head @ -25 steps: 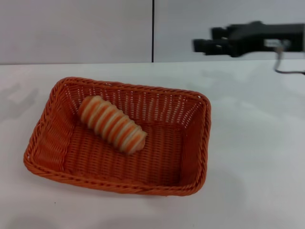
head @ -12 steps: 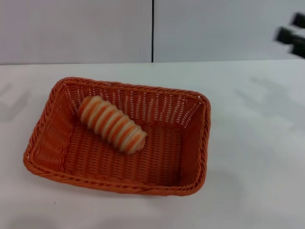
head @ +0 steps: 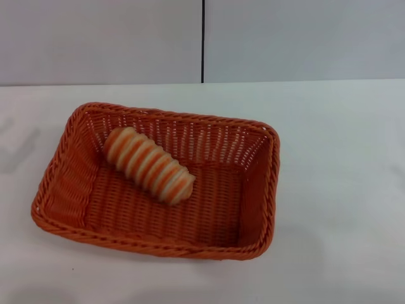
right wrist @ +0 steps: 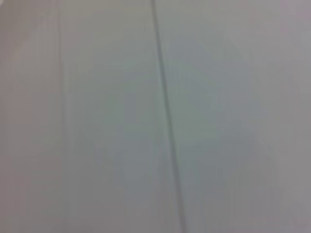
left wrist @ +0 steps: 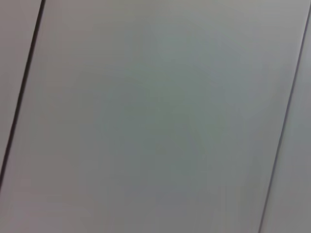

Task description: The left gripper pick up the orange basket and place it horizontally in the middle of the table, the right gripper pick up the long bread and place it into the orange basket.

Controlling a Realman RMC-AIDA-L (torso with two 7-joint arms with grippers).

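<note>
Ridged long bread [head: 149,165] lies inside woven rectangular orange basket [head: 69,142]

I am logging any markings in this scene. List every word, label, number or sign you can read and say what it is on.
There is none to read.
The orange basket: plain weave, no label or tag showing.
The long bread, lying inside the basket: only orange-brown stripes, no print.
The table: bare white, no markings.
The wall behind, and both wrist views: plain panels with dark seams, no text.
</note>
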